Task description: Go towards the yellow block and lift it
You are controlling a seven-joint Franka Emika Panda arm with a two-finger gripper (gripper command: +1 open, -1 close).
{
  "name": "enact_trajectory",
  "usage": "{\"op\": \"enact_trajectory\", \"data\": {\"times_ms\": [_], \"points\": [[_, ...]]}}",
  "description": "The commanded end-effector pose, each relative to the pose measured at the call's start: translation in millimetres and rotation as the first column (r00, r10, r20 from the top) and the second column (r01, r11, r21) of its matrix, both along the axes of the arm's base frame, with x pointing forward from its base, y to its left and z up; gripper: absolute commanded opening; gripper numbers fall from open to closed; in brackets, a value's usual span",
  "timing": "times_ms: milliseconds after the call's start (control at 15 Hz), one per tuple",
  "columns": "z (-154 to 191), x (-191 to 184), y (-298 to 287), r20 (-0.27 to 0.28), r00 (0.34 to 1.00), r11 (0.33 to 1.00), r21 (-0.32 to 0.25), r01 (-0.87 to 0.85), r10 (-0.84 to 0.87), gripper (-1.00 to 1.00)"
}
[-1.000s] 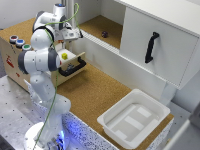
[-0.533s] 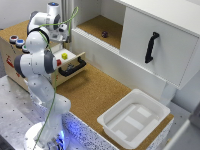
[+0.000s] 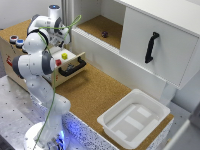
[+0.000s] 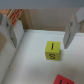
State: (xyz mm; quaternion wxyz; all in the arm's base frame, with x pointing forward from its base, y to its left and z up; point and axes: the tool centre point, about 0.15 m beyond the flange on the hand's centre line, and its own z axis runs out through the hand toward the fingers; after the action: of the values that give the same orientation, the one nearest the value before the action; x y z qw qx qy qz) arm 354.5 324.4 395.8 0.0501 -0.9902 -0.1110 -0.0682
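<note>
Pincer (image 4: 41, 31) still raised, spread wide (empty), above yellow block (image 4: 52, 51)

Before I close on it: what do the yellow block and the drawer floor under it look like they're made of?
The yellow block: probably painted wood or hard plastic; flat opaque faces, crisp edges, a dark printed mark on top, little shine. The drawer floor: smooth, pale and matte, likely laminated or painted board; blur leaves it open. The gripper hangs open above the block.

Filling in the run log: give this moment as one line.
phase: approach | gripper: open, above yellow block | block: in open drawer, not lifted
</note>
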Motion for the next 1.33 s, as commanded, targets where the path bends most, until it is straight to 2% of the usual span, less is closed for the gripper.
{"op": "enact_trajectory", "data": {"times_ms": [0, 200, 467, 533, 667, 1000, 1267], "points": [[-41.3, 30.6, 6.4, -0.083, 0.996, 0.999, 0.017, -0.040, 0.041, 1.00], [-54.1, 36.1, 0.2, -0.085, 0.996, 0.999, 0.017, -0.040, 0.042, 1.00], [-68.2, 42.4, -10.9, -0.110, 0.993, 0.998, -0.026, -0.049, 0.046, 1.00], [-72.1, 41.7, -12.9, -0.122, 0.991, 0.998, -0.036, -0.052, 0.047, -1.00], [-77.6, 41.3, -14.6, -0.127, 0.990, 0.997, -0.047, -0.060, 0.054, -1.00], [-74.3, 41.8, -14.5, -0.094, 0.995, 0.997, -0.062, -0.048, 0.042, -1.00], [-46.7, 35.4, -16.2, -0.022, 0.998, 0.996, -0.072, -0.059, 0.058, -1.00]]}}
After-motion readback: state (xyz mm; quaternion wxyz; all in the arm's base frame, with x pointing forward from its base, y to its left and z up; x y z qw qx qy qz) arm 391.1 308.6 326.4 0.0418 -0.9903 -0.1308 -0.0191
